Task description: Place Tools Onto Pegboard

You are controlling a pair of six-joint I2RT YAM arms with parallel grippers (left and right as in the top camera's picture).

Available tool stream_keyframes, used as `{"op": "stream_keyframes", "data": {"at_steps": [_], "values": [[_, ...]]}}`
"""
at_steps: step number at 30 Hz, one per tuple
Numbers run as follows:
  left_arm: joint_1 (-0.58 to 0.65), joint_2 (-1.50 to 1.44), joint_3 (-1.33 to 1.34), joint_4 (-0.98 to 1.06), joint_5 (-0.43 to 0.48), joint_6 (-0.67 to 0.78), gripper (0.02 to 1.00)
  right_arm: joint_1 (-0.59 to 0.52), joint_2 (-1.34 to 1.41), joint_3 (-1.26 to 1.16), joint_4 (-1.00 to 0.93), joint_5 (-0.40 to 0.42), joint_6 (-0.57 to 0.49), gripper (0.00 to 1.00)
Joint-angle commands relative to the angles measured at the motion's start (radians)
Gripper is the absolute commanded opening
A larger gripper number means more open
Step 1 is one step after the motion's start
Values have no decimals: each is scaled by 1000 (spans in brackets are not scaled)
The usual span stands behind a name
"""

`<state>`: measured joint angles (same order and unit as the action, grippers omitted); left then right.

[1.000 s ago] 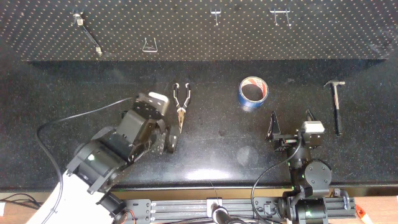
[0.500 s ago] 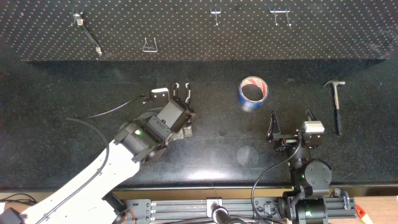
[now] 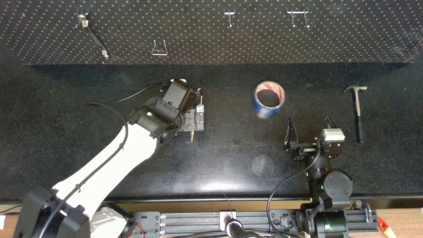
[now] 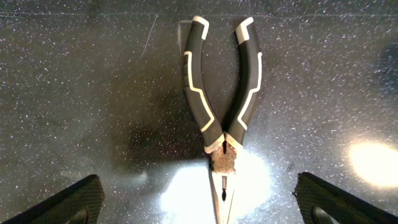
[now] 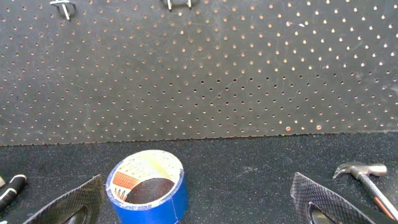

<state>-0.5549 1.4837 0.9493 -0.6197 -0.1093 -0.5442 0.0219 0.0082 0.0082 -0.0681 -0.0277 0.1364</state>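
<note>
Cannot make out the fine nose of the pliers [image 4: 222, 146] in the left wrist view: washed out by glare on the counter [image 4: 74, 74], with the very tip cut off at the edge. From above, cannot see most of them either, covered by the left arm, with just a handle end and the nose tip poking out. Cannot tell what the thin dark bar [image 3: 97, 38] hanging at the left end of the pegboard [image 3: 264, 39] is.

Found the pliers lying flat on the counter, left of the tape roll [image 5: 147, 186], short of the pegboard. Noted black handles with pale trim, splayed in a narrow V toward the pegboard, meeting at a brownish pivot, then tapering to a slim point.

Logged the left tool [image 4: 199, 186] hovering over the pliers, fingers spread wide to either side, touching nothing, gripping nothing. Logged the right tool [image 5: 196, 186] low near its base, likewise spread open and empty, facing the blue tape roll. Spotted a hammer [image 5: 364, 177] on the counter further right, its handle cut off in the right wrist view. Counted a few bare metal hooks [image 3: 229, 14] on the pegboard
</note>
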Motion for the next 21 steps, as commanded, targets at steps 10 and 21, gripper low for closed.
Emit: {"op": "stream_keyframes", "data": {"at_steps": [10,21], "values": [[16,216,123,71,9,37,996,8,-7,-4,-3,-3,-11,976],[46,285,124,116,9,38,996,8,-7,-4,-3,-3,-11,976]]}}
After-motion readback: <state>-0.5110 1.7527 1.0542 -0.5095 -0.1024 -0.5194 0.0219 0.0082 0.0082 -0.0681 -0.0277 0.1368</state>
